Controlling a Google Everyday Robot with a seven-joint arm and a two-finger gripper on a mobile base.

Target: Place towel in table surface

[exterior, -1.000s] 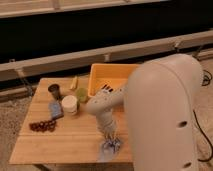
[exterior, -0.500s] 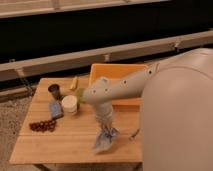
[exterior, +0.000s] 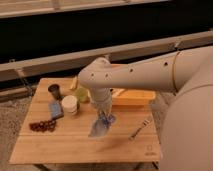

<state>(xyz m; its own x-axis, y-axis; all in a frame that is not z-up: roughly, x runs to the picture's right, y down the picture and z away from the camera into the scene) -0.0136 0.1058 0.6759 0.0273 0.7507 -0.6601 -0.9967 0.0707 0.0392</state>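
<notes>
A blue-grey towel (exterior: 101, 125) hangs from my gripper (exterior: 102, 113) over the middle of the wooden table (exterior: 75, 145). Its lower end reaches down to about the table top; I cannot tell whether it touches. My white arm comes in from the right and hides most of the gripper. The gripper is shut on the towel's upper end.
A yellow bin (exterior: 131, 96) stands at the back right of the table. A dark cup (exterior: 55, 91), a white container (exterior: 69, 104), a green cup (exterior: 81, 94), a blue packet (exterior: 54, 109) and dark red berries (exterior: 43, 125) lie on the left. A fork (exterior: 139, 129) lies at the right.
The arm has swung left and up across the view, carrying the towel from the table's front edge toward its middle.
</notes>
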